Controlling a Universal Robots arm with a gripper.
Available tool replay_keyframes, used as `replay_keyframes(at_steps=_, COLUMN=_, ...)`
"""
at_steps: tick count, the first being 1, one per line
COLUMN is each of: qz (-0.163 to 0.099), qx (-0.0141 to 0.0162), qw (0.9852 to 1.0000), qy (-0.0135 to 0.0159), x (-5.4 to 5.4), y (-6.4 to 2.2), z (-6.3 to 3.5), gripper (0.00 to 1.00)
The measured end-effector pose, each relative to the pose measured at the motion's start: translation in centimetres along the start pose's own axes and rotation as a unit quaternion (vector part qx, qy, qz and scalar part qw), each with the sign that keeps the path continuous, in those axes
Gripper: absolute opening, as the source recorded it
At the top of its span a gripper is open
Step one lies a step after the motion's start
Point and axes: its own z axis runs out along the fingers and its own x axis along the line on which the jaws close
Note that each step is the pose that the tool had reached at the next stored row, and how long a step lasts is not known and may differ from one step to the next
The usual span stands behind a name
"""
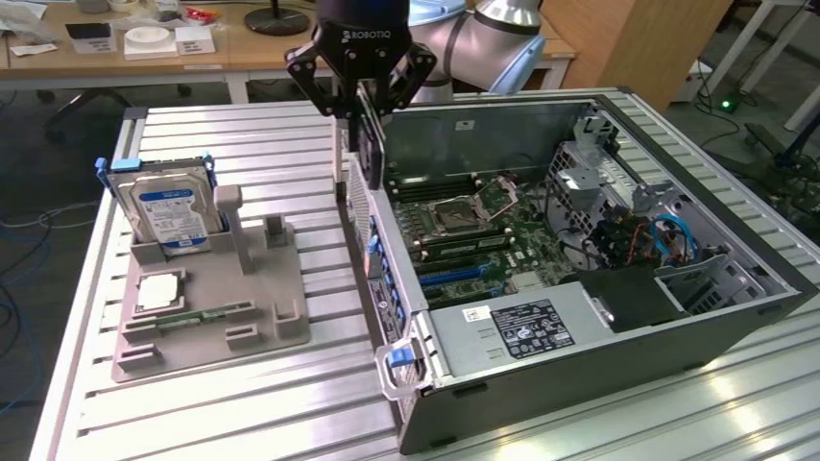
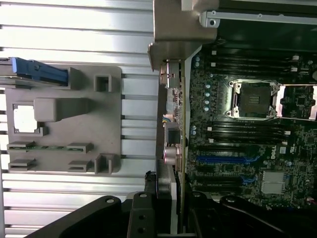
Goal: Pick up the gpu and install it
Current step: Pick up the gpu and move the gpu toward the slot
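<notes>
The gpu (image 1: 371, 144) hangs upright and edge-on from my gripper (image 1: 368, 101), which is shut on its upper end. The card is held in the air over the wall of the open computer case (image 1: 717, 163) on the exterior view's left, just above the motherboard (image 1: 513, 240). In the wrist view the gpu (image 2: 174, 134) runs as a thin strip with its metal bracket (image 2: 173, 49) at the far end, between my gripper (image 2: 171, 206) fingers. The blue expansion slots (image 2: 228, 159) lie close beside the card's line; the same slots (image 1: 455, 274) sit below it in the exterior view.
A grey parts holder (image 1: 218, 298) stands on the slatted table at the exterior view's left. It carries a blue-labelled hard drive (image 1: 167, 206), a square processor chip (image 1: 156, 291) and a green memory stick (image 1: 199, 315). A wooden desk (image 1: 129, 58) stands behind the table.
</notes>
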Motion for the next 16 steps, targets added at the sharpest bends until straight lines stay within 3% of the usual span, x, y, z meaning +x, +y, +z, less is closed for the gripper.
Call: replay_keyframes(at_steps=16, qz=0.000, qx=0.0000, qw=1.0000, qy=0.0000, x=-1.4, y=-0.03, z=0.02, gripper=0.28)
